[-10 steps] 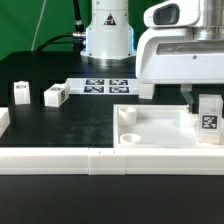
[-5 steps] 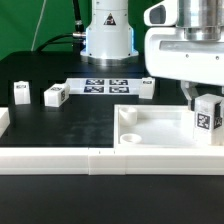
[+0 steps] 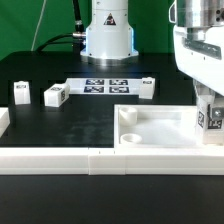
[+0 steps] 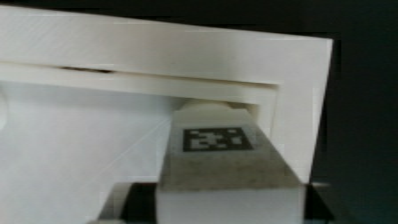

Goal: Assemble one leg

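My gripper [image 3: 207,108] is shut on a leg [image 3: 213,119], a small white block with a black-and-white marker on its side. It holds the leg upright at the exterior view's far right, over the right corner of the large white tray-like panel [image 3: 160,128]. In the wrist view the leg [image 4: 221,150] runs out from between the dark fingers [image 4: 146,200], its far end close to the panel's rim [image 4: 143,85]. Whether the leg touches the panel cannot be told.
Two loose legs [image 3: 20,93] [image 3: 54,95] lie on the black table at the left. A third leg [image 3: 147,87] lies by the marker board [image 3: 105,86]. A low white wall [image 3: 60,160] runs along the front. The robot base [image 3: 108,35] is behind.
The gripper has turned in place with the leg in it, still partly out of frame. The third loose leg behind it has come into view.
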`<state>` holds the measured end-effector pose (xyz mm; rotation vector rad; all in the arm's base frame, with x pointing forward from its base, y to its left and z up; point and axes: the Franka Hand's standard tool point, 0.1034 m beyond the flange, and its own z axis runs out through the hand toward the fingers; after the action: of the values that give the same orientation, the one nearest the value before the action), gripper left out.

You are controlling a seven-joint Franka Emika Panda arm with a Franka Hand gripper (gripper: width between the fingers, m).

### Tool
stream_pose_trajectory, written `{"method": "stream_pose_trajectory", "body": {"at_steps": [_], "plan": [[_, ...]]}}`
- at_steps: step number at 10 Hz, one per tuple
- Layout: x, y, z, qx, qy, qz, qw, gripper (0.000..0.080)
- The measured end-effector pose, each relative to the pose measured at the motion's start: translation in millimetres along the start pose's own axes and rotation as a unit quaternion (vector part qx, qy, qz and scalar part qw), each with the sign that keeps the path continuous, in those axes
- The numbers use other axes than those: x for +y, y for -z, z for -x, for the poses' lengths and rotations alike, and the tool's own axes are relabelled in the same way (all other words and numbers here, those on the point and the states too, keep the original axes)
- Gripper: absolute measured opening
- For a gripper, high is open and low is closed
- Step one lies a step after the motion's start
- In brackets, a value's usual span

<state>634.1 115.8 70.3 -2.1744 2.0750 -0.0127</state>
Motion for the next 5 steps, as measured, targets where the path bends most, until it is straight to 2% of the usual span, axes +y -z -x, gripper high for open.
{"method": "stream_pose_trajectory", "body": {"at_steps": [3, 4, 5], "plan": [[0.0, -0.3, 0.4, -0.002, -0.042, 0.0, 0.999, 0.0291], [0.1, -0.4, 0.6, -0.003, -0.023, 0.0, 1.0, 0.038], [0.2, -0.5, 0.9, -0.003, -0.023, 0.0, 1.0, 0.0517]]}}
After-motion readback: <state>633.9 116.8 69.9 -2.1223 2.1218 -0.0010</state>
